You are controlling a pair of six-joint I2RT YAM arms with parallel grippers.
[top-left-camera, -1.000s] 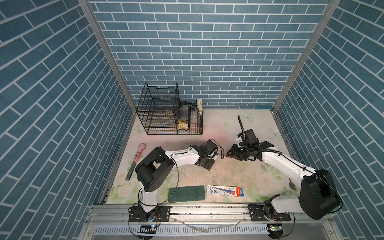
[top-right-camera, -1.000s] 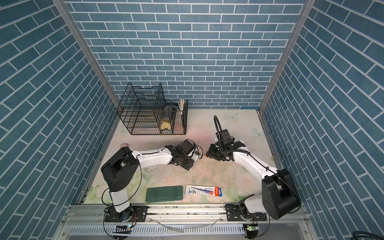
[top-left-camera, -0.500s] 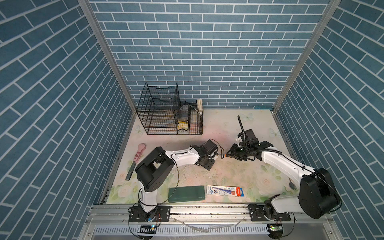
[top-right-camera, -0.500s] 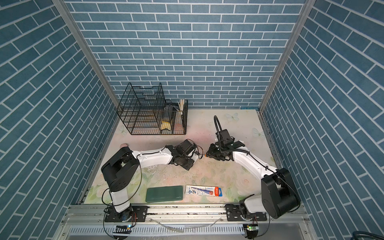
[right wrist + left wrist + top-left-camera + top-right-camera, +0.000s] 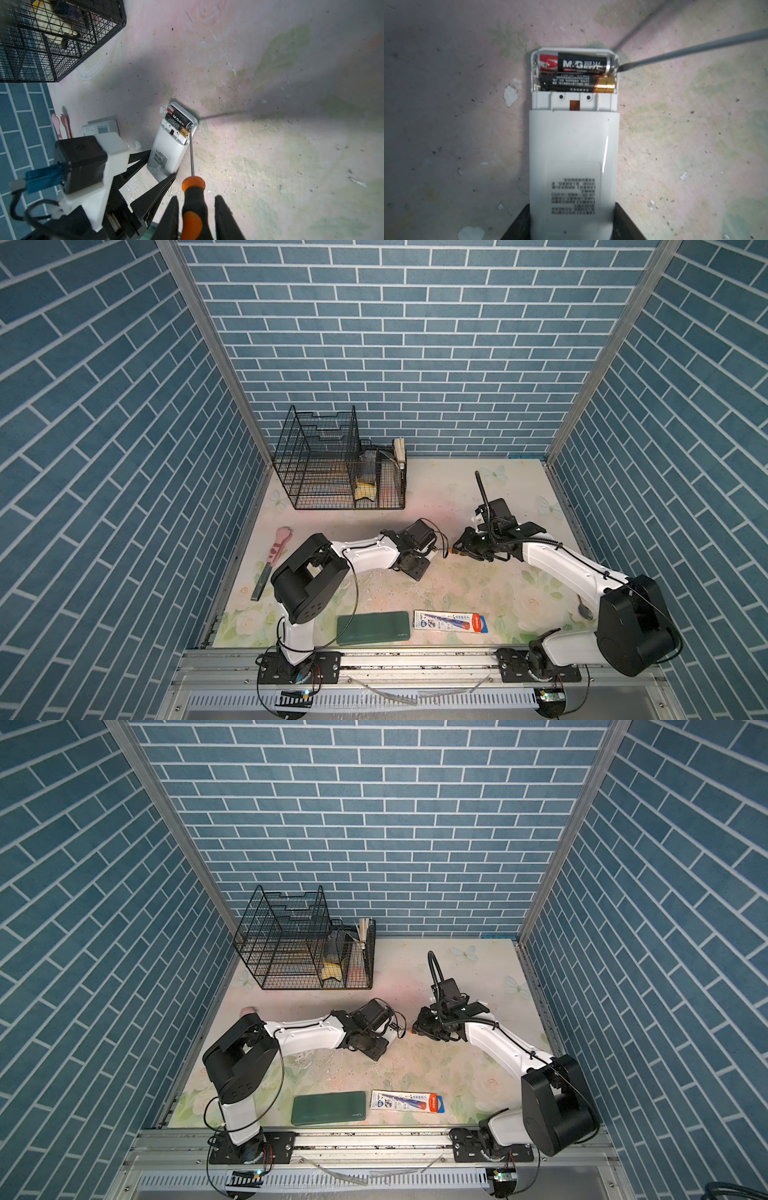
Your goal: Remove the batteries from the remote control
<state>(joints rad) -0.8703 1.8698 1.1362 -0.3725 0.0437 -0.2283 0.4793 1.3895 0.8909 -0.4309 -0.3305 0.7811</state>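
Right gripper (image 5: 195, 209), clamped on screwdriver (image 5: 193, 187), tip against the end of one of two batteries (image 5: 581, 63) seated in the open bay of remote (image 5: 573, 145), pinched by left gripper (image 5: 571, 225) at its 9 o'clock; risks: tip slipping, battery springing away, remote twisting.

I see two black batteries (image 5: 577, 64), one gold-capped, side by side in the open bay of the white remote (image 5: 574, 145).
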